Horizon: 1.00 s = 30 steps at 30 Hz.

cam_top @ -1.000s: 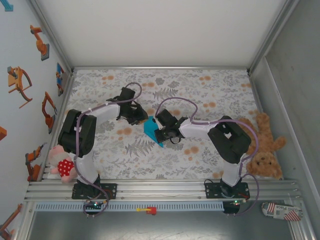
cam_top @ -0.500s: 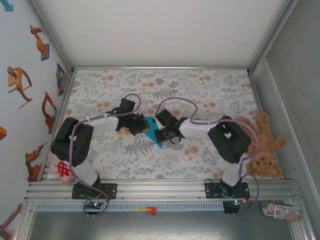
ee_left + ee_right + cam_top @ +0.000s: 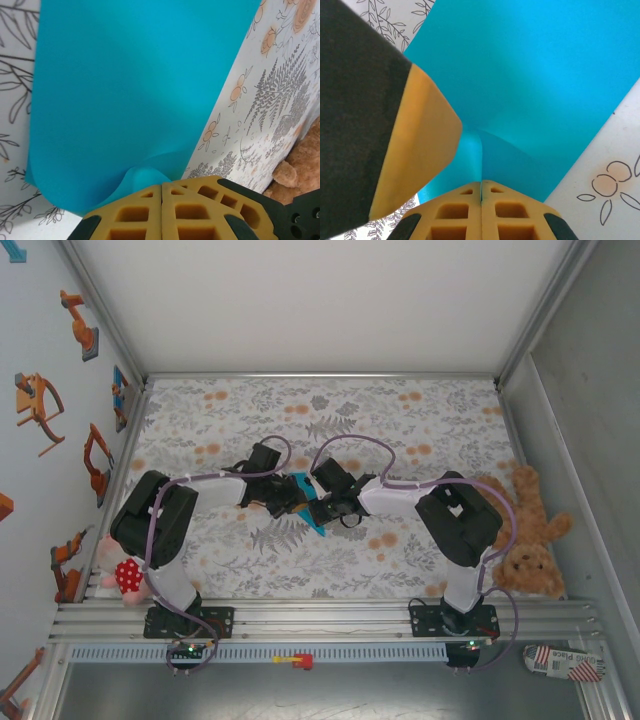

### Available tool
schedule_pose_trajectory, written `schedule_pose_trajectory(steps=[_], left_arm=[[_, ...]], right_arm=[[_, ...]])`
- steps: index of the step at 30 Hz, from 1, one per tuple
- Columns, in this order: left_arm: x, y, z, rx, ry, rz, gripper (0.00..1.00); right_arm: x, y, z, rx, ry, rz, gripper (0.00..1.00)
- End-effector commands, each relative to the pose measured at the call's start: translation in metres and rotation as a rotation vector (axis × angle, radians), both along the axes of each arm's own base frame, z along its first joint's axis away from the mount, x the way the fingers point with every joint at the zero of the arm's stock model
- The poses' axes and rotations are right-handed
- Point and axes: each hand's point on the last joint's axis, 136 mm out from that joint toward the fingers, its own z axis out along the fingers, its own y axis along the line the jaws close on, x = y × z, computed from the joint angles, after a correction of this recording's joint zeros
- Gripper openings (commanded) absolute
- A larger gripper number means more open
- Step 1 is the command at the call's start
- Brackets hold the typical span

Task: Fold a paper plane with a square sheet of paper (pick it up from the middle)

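The turquoise sheet of paper (image 3: pixel 317 525) lies mid-table on the floral cloth, mostly covered by both grippers, with a pointed end showing toward the front. My left gripper (image 3: pixel 291 496) reaches in from the left and is shut on the sheet's edge; in the left wrist view its yellow fingertips (image 3: pixel 161 185) pinch a small raised pucker of the paper (image 3: pixel 135 75). My right gripper (image 3: pixel 320 506) meets it from the right, also shut, its fingertips (image 3: pixel 481 183) clamping a creased ridge of the paper (image 3: pixel 535 75). The left gripper's finger (image 3: pixel 415 150) looms close beside it.
A brown teddy bear (image 3: pixel 525 540) lies at the right edge of the cloth, and a pink plush toy (image 3: pixel 122 576) at the left front by the left arm's base. White walls close in the back and sides. A metal rail (image 3: pixel 320 618) runs along the front.
My left gripper has moved right and down onto the paper and shut on its edge. The right gripper has kept its grip in place.
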Motion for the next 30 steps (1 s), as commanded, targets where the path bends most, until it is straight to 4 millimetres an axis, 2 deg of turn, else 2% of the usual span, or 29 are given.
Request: schedule_pose_trajectory(steps=[1, 11, 30], left_arm=[[-0.010, -0.001, -0.003, -0.003, 0.033, -0.011, 0.07], [-0.021, 0.005, -0.004, 0.017, 0.045, -0.030, 0.07], [-0.022, 0.008, -0.013, 0.055, 0.051, -0.042, 0.07]], right_arm=[[-0.002, -0.006, -0.012, -0.021, 0.032, -0.024, 0.00], [-0.003, -0.006, -0.014, -0.024, 0.038, -0.026, 0.00], [-0.003, -0.006, -0.015, -0.024, 0.040, -0.027, 0.00]])
